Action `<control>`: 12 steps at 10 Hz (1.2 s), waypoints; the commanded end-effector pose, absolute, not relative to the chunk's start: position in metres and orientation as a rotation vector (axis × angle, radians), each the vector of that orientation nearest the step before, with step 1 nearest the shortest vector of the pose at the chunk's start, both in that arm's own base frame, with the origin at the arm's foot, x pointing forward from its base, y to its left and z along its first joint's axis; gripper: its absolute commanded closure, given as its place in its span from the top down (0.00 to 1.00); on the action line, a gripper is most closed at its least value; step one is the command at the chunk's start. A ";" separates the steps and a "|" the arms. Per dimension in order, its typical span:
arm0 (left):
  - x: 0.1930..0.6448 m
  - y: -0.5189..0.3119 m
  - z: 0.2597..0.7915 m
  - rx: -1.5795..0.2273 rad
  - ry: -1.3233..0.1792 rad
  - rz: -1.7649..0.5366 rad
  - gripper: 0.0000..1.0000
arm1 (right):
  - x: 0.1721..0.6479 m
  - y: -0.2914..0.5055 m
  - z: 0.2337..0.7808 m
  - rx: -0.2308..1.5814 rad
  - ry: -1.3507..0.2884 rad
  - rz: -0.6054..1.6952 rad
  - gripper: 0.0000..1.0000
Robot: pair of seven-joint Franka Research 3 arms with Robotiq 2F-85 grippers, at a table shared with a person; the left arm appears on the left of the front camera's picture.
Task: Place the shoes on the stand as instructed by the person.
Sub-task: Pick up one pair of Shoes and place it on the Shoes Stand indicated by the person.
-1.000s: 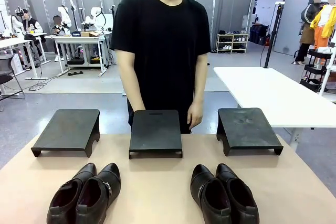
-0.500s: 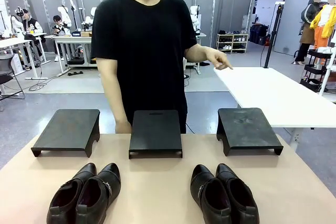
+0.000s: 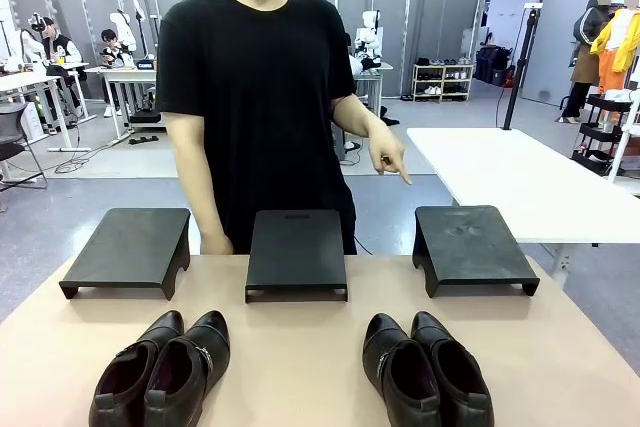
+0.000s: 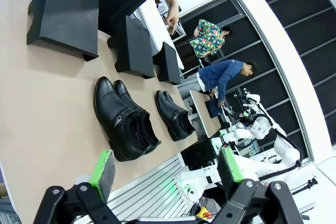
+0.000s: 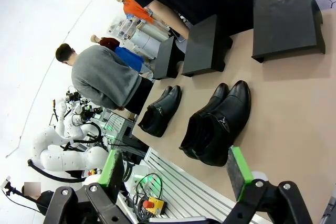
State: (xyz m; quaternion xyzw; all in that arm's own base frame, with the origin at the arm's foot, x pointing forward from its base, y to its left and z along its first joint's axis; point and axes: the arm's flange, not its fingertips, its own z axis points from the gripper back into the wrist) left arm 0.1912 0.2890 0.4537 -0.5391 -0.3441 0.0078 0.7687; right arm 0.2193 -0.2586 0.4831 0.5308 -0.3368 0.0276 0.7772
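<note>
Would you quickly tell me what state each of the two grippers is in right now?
Left gripper: open, holding nothing.
Right gripper: open, holding nothing.

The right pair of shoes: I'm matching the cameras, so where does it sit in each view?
Front view: the right pair of shoes sits at the bottom edge, right of centre.
Left wrist view: it is the farther pair, near the picture's middle.
Right wrist view: it is the nearer pair, near the centre.
Shared landmark: the middle stand, the second of three black stands.
</note>
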 end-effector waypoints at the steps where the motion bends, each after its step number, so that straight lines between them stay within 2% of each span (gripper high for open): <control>1: 0.190 0.291 0.454 -1.180 -0.766 -0.005 1.00 | 0.220 -0.261 0.485 1.147 -0.747 0.079 1.00; 4: 0.190 0.291 0.454 -1.180 -0.766 -0.005 1.00 | 0.222 -0.255 0.490 1.182 -0.720 0.100 1.00; 7: 0.190 0.291 0.454 -1.180 -0.766 -0.005 1.00 | 0.234 -0.245 0.507 1.133 -0.639 0.102 1.00; 12: 0.190 0.291 0.454 -1.180 -0.766 -0.005 1.00 | 0.268 -0.125 0.554 0.895 -0.400 0.090 1.00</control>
